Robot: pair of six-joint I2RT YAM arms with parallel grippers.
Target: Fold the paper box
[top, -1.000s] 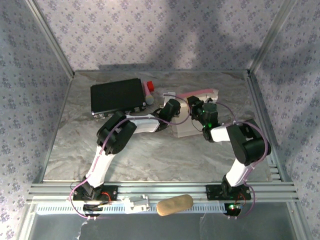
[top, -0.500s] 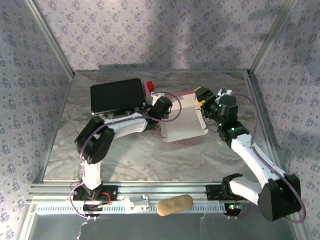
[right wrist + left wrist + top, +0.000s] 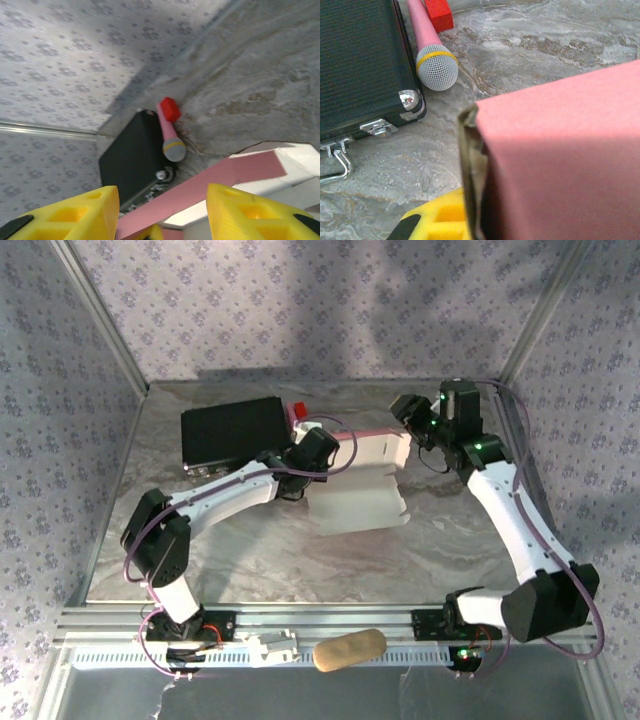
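The paper box lies mid-table as a partly folded sheet, pale inside with a pink far edge. My left gripper is shut on its left edge. In the left wrist view the pink cardboard stands clamped beside one yellow finger, and the other finger is hidden behind it. My right gripper hovers open off the box's far right corner. In the right wrist view its two yellow fingers stand wide apart with nothing between them, and a pink flap lies beyond.
A black case sits at the far left, with a pink microphone and a red block at its right end. A beige object rests on the front rail. Metal frame posts and patterned walls enclose the table.
My right gripper has drawn away from the box toward the far right, its arm stretched out. The left arm has swung its elbow left, still gripping the box, which now lies squarer.
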